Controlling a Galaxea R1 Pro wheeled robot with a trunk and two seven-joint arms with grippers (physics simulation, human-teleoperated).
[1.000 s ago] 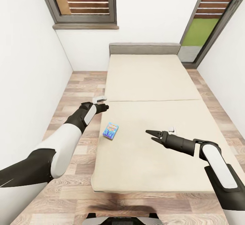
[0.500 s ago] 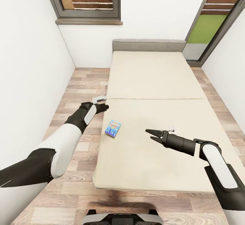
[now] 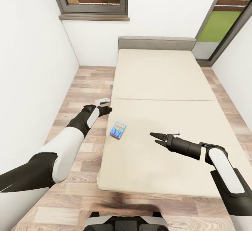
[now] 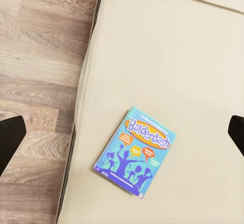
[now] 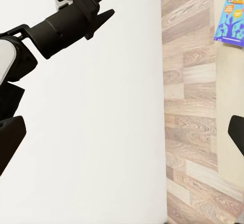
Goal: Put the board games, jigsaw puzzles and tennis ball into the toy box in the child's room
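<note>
- Beige mattress of the bed (image 3: 157,84) runs from a grey headboard (image 3: 156,43) toward the robot, between white walls over a wood floor (image 3: 87,84).
- Left gripper (image 3: 106,108) hangs over the floor just off the bed's left edge, fingers spread wide, holding nothing.
- Right gripper (image 3: 154,137) hovers above the mattress near its front half, jaws parted, empty.
- Blue board game (image 3: 118,130) lies flat close to the bed's left edge, between the two grippers; "Balderdash" shows on its cover (image 4: 134,151).

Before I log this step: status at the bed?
Left gripper and right gripper both open, empty. Blue game flat on bed, near its left edge. Nothing in the way.
</note>
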